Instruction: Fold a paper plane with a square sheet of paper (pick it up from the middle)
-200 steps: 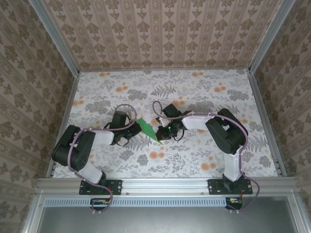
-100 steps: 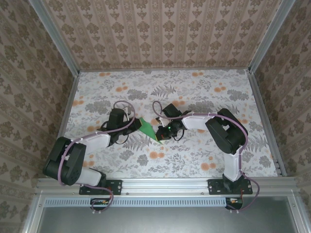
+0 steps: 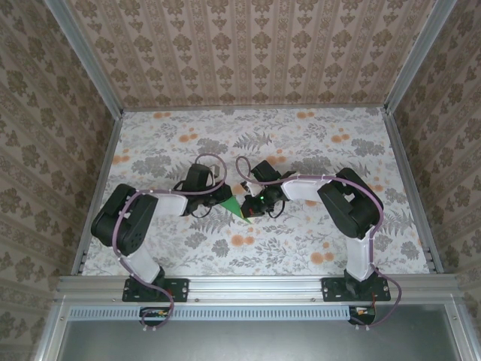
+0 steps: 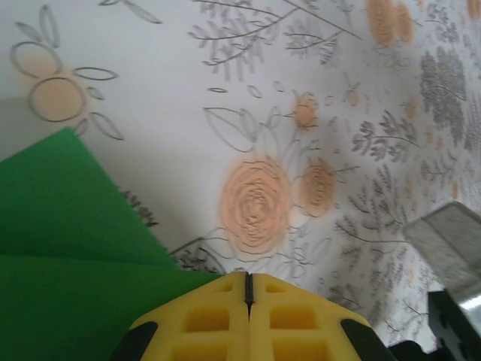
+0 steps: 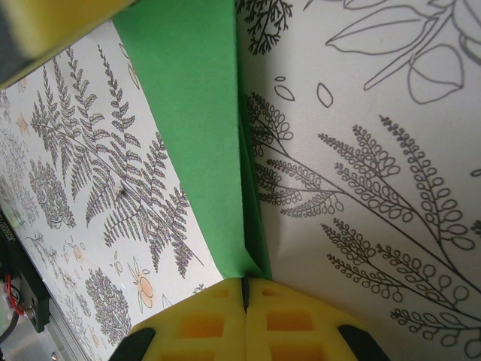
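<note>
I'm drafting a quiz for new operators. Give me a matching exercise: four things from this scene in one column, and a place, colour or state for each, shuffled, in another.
Things: 1 thin bright green paper sheet; 2 left end effector; 3 right end effector; 4 flat floral-print tabletop.
Descriptions: A orange flowers, grey ferns; B shut, on the paper's right side; C folded, lying on the tabletop; D shut, on the paper's left side.
Pairs: 1-C; 2-D; 3-B; 4-A.
</note>
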`<state>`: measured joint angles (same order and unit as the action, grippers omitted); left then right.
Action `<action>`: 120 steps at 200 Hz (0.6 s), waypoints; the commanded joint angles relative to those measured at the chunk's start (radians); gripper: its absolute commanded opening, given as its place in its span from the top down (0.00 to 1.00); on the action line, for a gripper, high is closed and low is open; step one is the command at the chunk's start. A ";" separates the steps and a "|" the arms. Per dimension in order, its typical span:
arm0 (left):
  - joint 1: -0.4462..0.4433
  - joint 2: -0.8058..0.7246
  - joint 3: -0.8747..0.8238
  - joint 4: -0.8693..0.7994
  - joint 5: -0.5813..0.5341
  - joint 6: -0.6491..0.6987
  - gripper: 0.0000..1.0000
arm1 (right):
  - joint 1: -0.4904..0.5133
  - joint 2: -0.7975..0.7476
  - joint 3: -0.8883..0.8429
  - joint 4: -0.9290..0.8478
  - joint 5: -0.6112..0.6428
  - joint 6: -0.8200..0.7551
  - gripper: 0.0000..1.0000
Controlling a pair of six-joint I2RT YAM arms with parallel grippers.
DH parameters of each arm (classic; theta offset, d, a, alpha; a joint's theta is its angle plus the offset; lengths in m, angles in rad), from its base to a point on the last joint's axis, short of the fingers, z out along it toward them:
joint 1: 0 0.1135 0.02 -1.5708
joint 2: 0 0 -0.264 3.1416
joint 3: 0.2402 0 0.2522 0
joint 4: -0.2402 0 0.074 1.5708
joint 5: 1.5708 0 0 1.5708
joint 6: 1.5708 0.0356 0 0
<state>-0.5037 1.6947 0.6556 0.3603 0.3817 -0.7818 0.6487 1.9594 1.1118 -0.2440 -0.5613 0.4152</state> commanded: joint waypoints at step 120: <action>0.266 0.029 -0.180 0.225 0.012 0.036 0.97 | 0.003 0.096 -0.051 -0.145 0.135 -0.020 1.00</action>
<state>-0.2905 1.7046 0.5186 0.5831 0.4458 -0.7811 0.6487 1.9640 1.1118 -0.2359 -0.5655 0.4152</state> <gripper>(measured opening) 0.048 0.048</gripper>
